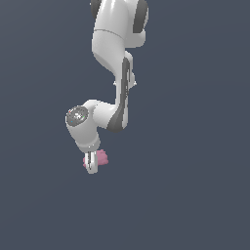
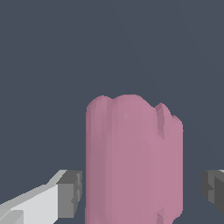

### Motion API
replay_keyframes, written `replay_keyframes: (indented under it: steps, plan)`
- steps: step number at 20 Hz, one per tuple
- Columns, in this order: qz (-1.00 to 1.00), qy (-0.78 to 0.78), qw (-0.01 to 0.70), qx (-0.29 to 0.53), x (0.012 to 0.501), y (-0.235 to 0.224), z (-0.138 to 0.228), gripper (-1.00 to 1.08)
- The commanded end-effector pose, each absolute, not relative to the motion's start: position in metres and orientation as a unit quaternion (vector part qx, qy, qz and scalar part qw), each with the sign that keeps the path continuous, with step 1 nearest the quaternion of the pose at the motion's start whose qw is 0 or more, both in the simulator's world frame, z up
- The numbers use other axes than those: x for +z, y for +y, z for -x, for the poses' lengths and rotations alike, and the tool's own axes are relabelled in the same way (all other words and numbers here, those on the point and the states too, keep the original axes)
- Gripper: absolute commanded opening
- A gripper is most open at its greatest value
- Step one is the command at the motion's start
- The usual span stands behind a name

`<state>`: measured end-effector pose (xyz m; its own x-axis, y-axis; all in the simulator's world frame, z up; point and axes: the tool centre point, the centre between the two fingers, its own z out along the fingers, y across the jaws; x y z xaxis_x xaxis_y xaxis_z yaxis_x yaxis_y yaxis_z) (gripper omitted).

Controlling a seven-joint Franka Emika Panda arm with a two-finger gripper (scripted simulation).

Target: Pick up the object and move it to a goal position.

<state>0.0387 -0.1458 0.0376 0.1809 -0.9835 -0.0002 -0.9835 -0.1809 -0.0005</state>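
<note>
The object (image 2: 133, 157) is a pink, lumpy, rounded blob. In the wrist view it stands between my two grey finger pads (image 2: 70, 194), with a thin gap on one side and a wider gap on the other. My gripper (image 2: 142, 192) is open around it, and neither pad touches it. In the exterior view the white arm reaches down and the gripper (image 1: 92, 165) sits low on the dark surface. The pink object (image 1: 102, 157) shows beside the fingers, partly hidden by them.
A plain dark grey-blue surface (image 1: 195, 195) fills both views. No goal marker or other object shows.
</note>
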Motion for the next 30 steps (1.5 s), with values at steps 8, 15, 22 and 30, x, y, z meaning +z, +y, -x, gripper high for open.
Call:
replay_keyframes:
  steps: [8, 15, 22, 30]
  plan:
    - [0.768, 0.641, 0.000, 0.000, 0.015, -0.146, -0.039, -1.00]
    - [0.768, 0.641, 0.000, 0.000, 0.015, -0.146, -0.039, -1.00]
    - [0.768, 0.640, 0.003, -0.003, 0.026, -0.145, -0.041, -1.00]
    - [0.768, 0.640, 0.003, -0.003, 0.044, -0.136, -0.027, -1.00]
